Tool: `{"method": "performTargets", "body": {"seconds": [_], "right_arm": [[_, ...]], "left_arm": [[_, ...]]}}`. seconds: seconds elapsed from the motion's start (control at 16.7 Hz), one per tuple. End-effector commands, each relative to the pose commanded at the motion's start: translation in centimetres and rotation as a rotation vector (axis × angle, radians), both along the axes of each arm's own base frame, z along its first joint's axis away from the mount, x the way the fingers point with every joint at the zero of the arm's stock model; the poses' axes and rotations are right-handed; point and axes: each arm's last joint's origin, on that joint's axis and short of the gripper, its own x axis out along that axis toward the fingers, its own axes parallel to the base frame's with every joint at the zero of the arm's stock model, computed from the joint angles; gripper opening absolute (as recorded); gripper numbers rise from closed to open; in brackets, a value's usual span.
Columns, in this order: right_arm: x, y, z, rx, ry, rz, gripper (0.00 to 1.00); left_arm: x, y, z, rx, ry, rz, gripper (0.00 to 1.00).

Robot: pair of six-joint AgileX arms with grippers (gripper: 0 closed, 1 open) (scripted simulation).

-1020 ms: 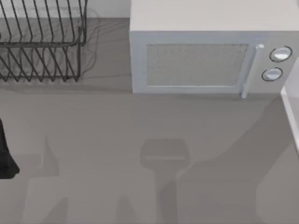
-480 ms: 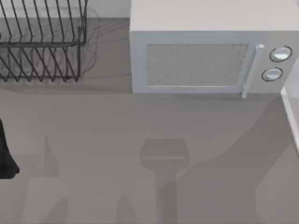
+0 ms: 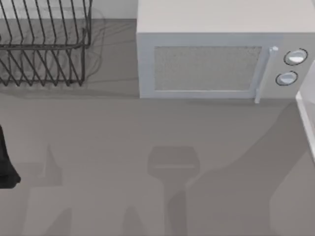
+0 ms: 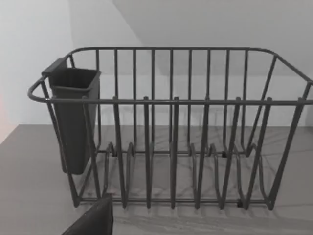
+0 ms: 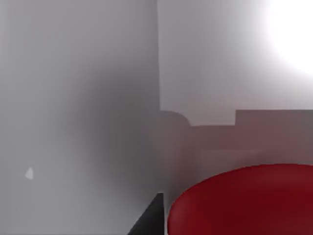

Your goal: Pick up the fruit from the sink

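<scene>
Nothing has shifted on the counter since the earlier frames; the left arm [image 3: 6, 164] sits parked at the left edge. Close under the right wrist camera lies the fruit [image 5: 244, 200], likely lined up for grasping. Neither gripper's jaw state can be told.

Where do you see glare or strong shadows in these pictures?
Right wrist view: bright glare in one corner above the red fruit, dark shading on the pale wall. Top view: soft arm-shaped shadows on the table before the microwave. Left wrist view: even light on the rack.

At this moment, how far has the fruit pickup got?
Done: the right arm has closed in, since its wrist view has the red fruit looming close by pale walls. In hand: the approach; a grasp cannot be confirmed. Left: gripping and lifting. The left arm sits at the table's left edge, facing the dish rack.
</scene>
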Motion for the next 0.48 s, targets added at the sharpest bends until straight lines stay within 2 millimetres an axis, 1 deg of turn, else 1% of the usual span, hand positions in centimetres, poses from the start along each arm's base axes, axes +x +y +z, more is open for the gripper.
{"method": "performTargets", "body": {"seconds": [0.06,0.48], "right_arm": [[0.00,0.00,0.00,0.000,0.000,0.000,0.00],[0.00,0.00,0.00,0.000,0.000,0.000,0.00]], "left_arm": [[0.00,0.00,0.00,0.000,0.000,0.000,1.00],[0.00,0.00,0.00,0.000,0.000,0.000,1.00]]}}
